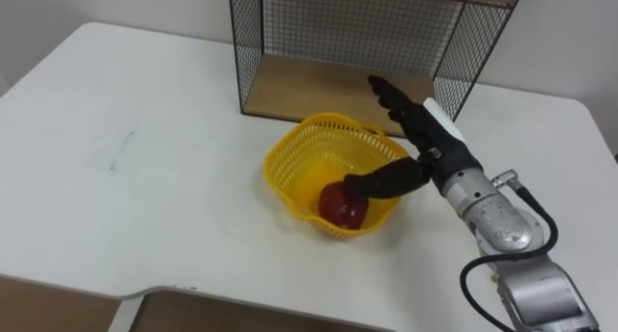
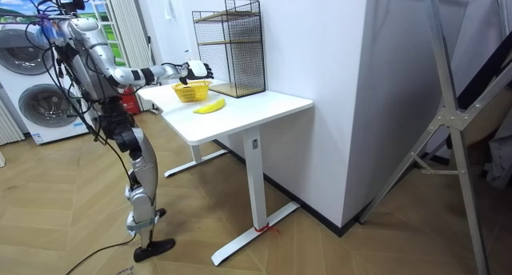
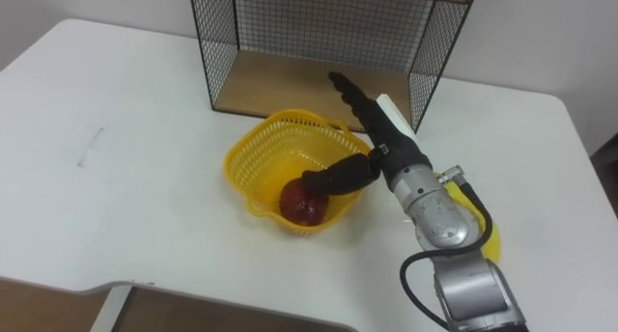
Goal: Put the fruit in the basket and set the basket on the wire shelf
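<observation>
My right robot hand (image 1: 432,139) hangs open over the yellow plastic mesh basket (image 1: 280,164), thumb touching the round red fruit (image 1: 338,206) inside, apparently releasing it.

**Inspector:** Work surface?

**Clerk:** One white table (image 1: 116,91), top flat, with a faint grey mark (image 1: 121,151) toward its left side. In the room view it stands on white legs (image 2: 254,175) with long flat feet, close against a white wall (image 2: 320,51).

**Inspector:** Floor?

**Clerk:** Wood-pattern floor (image 2: 72,203), light brown.

**Inspector:** Surroundings?

**Clerk:** At the room view's left, a washing machine (image 2: 42,105) with a second one (image 2: 18,47) above it, and a pale curtain (image 2: 126,15) just beside them. At the room view's right, a grey metal frame (image 2: 448,107) with slanting bars, standing near the wall's corner.
</observation>
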